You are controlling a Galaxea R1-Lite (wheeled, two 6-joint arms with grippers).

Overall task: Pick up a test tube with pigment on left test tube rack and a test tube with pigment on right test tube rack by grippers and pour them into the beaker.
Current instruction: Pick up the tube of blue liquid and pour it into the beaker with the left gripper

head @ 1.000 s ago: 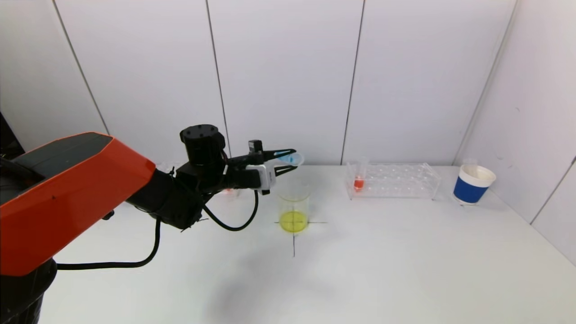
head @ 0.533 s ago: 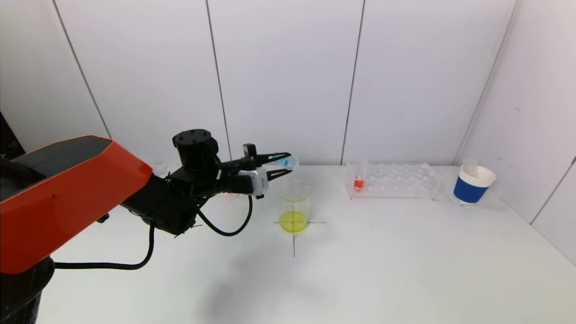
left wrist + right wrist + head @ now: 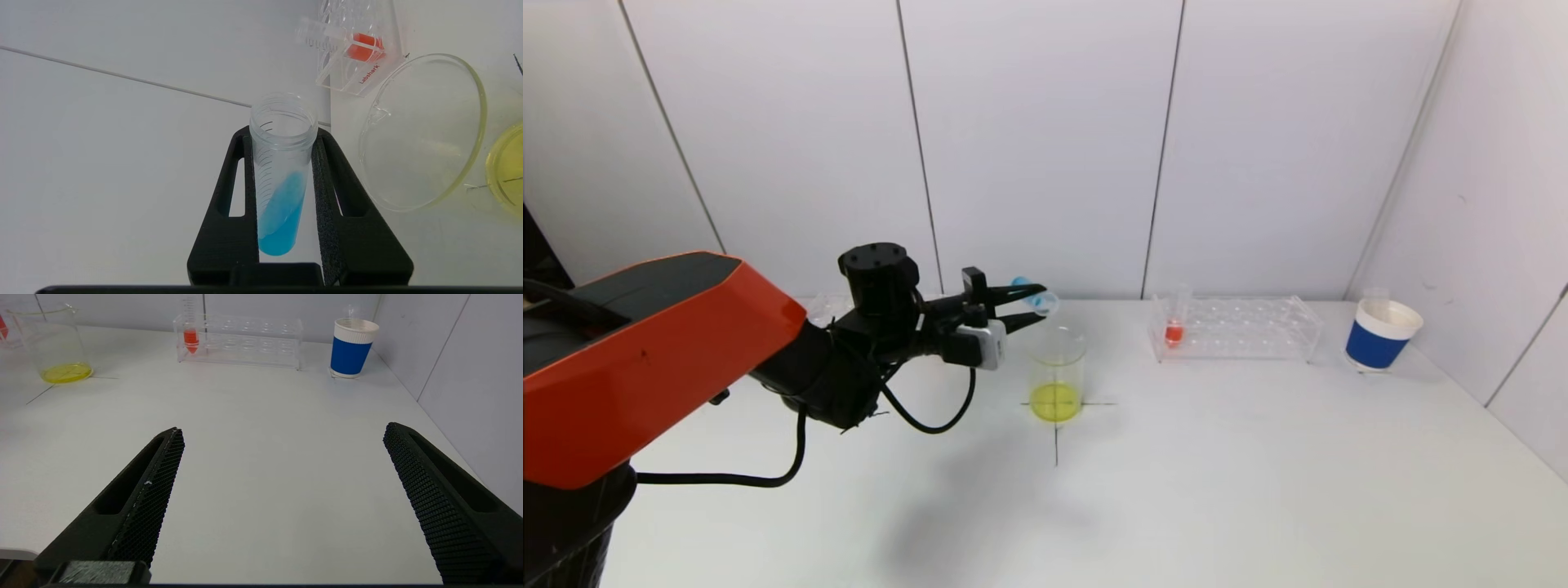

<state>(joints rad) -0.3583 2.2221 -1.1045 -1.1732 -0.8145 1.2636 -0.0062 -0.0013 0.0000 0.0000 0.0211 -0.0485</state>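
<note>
- Pulled back toward the robot since a second ago, the left gripper (image 3: 1023, 304) now holds its blue-pigment test tube (image 3: 1036, 297) above the beaker's near-left rim instead of over its mouth.
- White table (image 3: 1217, 457): head view shows only part of it.
- Right test tube rack (image 3: 1235, 328) holds an upright red-pigment tube (image 3: 1174, 325).
- Beaker (image 3: 1057, 374), with yellow liquid, stands on a black cross.
- Left wrist view shows the pads (image 3: 325, 192) clamped on the tilted tube (image 3: 280, 179).
- Right gripper (image 3: 282, 457), seen only by its own camera, is spread wide over bare table.
</note>
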